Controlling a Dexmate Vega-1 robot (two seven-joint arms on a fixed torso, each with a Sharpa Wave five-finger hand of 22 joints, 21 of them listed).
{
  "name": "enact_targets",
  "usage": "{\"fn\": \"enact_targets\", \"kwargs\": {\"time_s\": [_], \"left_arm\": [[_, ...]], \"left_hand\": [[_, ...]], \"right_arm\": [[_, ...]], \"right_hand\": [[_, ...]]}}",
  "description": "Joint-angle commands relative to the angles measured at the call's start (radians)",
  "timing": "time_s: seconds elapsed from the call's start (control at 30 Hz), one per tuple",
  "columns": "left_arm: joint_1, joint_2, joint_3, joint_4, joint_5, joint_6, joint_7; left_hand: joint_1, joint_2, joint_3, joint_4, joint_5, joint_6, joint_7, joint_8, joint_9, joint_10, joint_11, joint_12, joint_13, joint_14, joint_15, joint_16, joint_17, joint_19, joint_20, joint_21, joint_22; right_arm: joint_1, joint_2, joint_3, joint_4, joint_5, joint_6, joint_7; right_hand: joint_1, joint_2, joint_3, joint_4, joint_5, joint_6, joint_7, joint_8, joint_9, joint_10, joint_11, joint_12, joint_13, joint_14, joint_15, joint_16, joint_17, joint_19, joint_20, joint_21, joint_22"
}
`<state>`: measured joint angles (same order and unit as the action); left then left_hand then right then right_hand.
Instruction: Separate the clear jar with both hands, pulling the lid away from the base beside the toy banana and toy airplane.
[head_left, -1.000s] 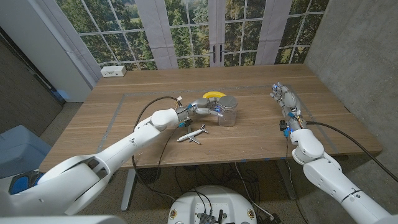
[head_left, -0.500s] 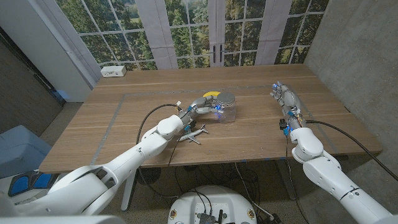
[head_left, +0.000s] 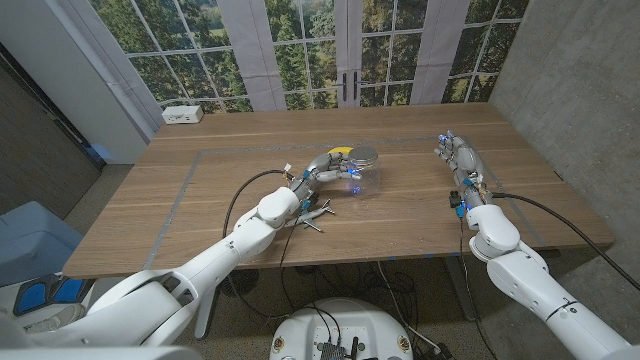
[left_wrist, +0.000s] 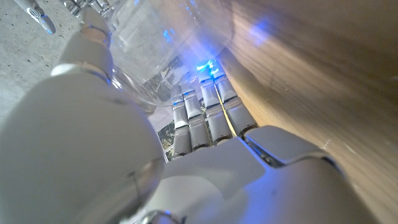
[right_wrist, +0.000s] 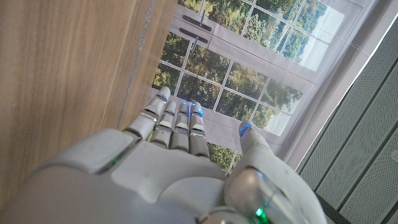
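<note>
On the wooden table (head_left: 200, 190), the small white toy airplane (head_left: 314, 214) lies nearest the robot. Just beyond it the left hand (head_left: 325, 172) wraps its fingers (left_wrist: 205, 118) around the clear plastic jar with a grey lid (head_left: 361, 170), the yellow toy banana (head_left: 341, 151) right behind. The jar stands upright on the table; the lid is on. Far right, the right hand (head_left: 458, 152) waits well apart, fingers straight and holding nothing. The step in hand seems to be securing the base; next, the right hand must cross over and grip the lid.
</note>
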<state>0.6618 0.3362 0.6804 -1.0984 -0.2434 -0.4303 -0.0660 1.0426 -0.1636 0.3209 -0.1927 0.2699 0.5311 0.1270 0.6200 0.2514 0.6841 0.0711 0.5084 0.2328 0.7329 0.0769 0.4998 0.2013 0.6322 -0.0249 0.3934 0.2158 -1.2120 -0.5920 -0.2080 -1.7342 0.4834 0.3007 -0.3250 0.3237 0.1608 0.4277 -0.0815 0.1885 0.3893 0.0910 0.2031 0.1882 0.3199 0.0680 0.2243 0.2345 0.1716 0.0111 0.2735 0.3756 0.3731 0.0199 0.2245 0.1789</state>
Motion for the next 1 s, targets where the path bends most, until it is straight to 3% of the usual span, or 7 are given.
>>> {"fn": "enact_targets", "kwargs": {"time_s": [0.03, 0.23, 0.43, 0.83, 1.0], "left_arm": [[-0.024, -0.008, -0.004, -0.004, -0.005, -0.043, -0.014], [-0.031, 0.018, -0.002, -0.042, 0.087, -0.064, 0.059], [-0.044, 0.043, 0.004, -0.064, 0.163, -0.082, 0.096], [-0.043, 0.072, 0.009, -0.112, 0.213, -0.08, 0.102], [-0.035, 0.081, 0.007, -0.136, 0.229, -0.073, 0.111]], "left_hand": [[0.247, 0.226, 0.017, 0.022, 0.172, 0.242, -0.213, 0.259, 0.091, 0.373, -0.267, 0.116, 0.426, 0.168, -0.321, 0.007, 0.203, 0.058, -0.059, 0.026, 0.01], [0.252, 0.222, 0.014, 0.023, 0.196, 0.237, -0.216, 0.26, 0.102, 0.373, -0.266, 0.126, 0.447, 0.175, -0.321, 0.004, 0.21, 0.061, -0.063, 0.04, 0.016], [0.255, 0.22, 0.012, 0.025, 0.212, 0.23, -0.218, 0.259, 0.111, 0.368, -0.264, 0.131, 0.463, 0.175, -0.321, 0.0, 0.215, 0.056, -0.067, 0.048, 0.02], [0.257, 0.217, 0.006, 0.027, 0.235, 0.236, -0.22, 0.264, 0.125, 0.364, -0.264, 0.14, 0.488, 0.177, -0.321, -0.006, 0.224, 0.049, -0.072, 0.062, 0.025], [0.257, 0.216, 0.003, 0.028, 0.247, 0.239, -0.22, 0.266, 0.132, 0.364, -0.265, 0.144, 0.5, 0.178, -0.321, -0.009, 0.229, 0.045, -0.072, 0.069, 0.027]], "right_arm": [[-0.014, 0.001, 0.009, 0.001, 0.002, 0.023, 0.004], [-0.026, -0.006, 0.009, -0.023, -0.033, 0.015, -0.021], [-0.044, -0.023, 0.011, -0.069, -0.089, -0.021, -0.063], [-0.095, -0.062, 0.022, -0.206, -0.203, -0.135, -0.139], [-0.109, -0.07, 0.017, -0.272, -0.255, -0.216, -0.179]], "right_hand": [[-0.007, 0.0, -0.004, 0.004, -0.001, 0.007, 0.001, -0.001, 0.004, 0.008, 0.0, 0.001, 0.004, 0.004, 0.002, -0.002, 0.003, 0.001, 0.002, 0.001, 0.004], [-0.003, -0.001, -0.001, -0.002, 0.001, 0.006, -0.001, -0.002, 0.004, 0.008, -0.004, 0.001, 0.004, 0.004, 0.0, -0.003, 0.001, 0.001, 0.0, 0.0, 0.004], [0.043, -0.016, 0.017, -0.051, 0.012, 0.001, -0.013, -0.002, 0.003, 0.005, -0.013, -0.003, 0.002, 0.004, -0.006, -0.011, -0.009, -0.004, -0.002, -0.005, 0.002], [0.067, -0.036, 0.019, -0.078, 0.016, -0.017, -0.022, -0.007, 0.003, -0.003, -0.018, -0.008, 0.001, 0.012, 0.005, -0.013, -0.016, -0.008, 0.012, -0.009, 0.002], [0.073, -0.043, 0.017, -0.082, 0.017, -0.03, -0.029, -0.01, 0.003, -0.012, -0.028, -0.011, 0.001, 0.023, 0.01, -0.009, -0.016, -0.016, 0.04, -0.012, 0.003]]}}
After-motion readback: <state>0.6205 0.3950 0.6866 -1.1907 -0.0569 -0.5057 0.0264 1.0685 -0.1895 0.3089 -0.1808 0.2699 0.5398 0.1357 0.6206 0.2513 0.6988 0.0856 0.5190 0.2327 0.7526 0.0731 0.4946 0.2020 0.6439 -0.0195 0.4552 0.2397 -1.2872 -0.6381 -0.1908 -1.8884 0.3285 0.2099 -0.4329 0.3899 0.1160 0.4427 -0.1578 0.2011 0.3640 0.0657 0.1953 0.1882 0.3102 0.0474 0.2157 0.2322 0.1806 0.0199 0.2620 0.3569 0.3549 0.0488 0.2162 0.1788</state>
